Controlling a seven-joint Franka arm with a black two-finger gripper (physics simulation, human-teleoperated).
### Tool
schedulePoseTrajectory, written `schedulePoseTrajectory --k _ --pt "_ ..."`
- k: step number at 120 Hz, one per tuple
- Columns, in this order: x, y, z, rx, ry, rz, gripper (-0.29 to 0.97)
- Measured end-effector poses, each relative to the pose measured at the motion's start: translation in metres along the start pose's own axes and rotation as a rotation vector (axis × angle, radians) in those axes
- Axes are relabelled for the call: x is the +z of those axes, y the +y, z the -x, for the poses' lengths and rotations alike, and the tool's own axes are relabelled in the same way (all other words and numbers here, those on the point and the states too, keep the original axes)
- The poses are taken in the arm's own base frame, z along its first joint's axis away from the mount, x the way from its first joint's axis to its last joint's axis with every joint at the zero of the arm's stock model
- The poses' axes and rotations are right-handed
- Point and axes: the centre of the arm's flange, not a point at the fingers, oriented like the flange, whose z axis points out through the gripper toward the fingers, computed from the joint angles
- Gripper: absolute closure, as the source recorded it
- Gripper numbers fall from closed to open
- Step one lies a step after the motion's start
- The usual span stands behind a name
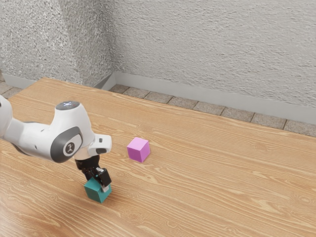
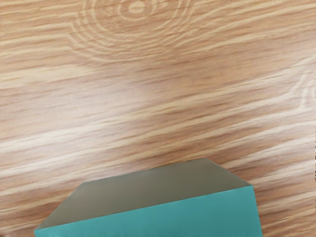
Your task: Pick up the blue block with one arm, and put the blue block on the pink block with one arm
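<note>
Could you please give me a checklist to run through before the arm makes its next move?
1. Gripper down at the blue block: ok.
2. Grasp on the blue block firm: cannot tell.
3. Blue block lifted off the table: no.
4. Pink block upright, its top bare: ok.
5. Nothing standing between the two blocks: ok.

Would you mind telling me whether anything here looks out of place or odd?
Nothing stands out. The pink block sits flat on the table, apart from the blue block under the claw, which merely looks more teal than blue.
</note>
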Motion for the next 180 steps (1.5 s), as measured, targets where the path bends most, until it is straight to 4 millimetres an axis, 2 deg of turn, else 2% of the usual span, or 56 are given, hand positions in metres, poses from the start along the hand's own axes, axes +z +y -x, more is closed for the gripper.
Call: schedulePoseTrajectory --k 76,114,153,180 --pt "0.016 -0.004 0.000 -0.052 -0.018 0.016 0.00" --pt "0.020 -0.004 0.000 -0.063 -0.019 0.018 0.18" --pt "0.018 -0.004 -0.003 -0.072 -0.011 0.016 0.25" --pt "0.022 -0.003 -0.005 -0.081 -0.017 0.016 0.23"
